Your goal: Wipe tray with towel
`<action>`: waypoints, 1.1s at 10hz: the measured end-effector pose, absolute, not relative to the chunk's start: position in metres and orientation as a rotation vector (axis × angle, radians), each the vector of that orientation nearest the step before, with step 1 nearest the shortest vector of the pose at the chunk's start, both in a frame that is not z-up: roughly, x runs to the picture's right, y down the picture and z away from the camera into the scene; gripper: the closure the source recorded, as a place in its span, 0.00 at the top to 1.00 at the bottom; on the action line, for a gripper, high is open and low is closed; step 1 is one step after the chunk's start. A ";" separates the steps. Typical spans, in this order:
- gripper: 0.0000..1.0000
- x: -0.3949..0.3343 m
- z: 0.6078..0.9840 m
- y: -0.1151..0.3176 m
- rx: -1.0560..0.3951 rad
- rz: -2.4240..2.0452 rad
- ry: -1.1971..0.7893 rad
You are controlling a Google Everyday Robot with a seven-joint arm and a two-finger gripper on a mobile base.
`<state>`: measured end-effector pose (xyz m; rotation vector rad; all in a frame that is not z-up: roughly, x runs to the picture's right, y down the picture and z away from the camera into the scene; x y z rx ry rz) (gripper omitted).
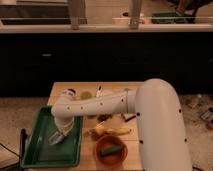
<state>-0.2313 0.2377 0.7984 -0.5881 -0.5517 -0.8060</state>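
Observation:
A green tray (39, 150) lies at the table's front left corner. A whitish towel (57, 137) lies crumpled on the tray's floor, right of its middle. My white arm reaches in from the right and bends down over the tray. My gripper (63, 131) points down onto the towel and presses on it.
A wooden table (62, 89) holds the tray. A red-brown bowl (111, 150) with a green item stands at the front middle. A banana (119, 131) and small items lie in the middle. A dark counter runs behind.

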 end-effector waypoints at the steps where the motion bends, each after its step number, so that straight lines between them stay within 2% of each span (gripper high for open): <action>1: 0.00 -0.231 0.804 0.234 -0.584 -0.804 -0.542; 6: 0.00 -0.269 0.808 0.235 -0.567 -0.874 -0.598; 11: 0.00 -0.289 0.771 0.264 -0.573 -0.995 -0.702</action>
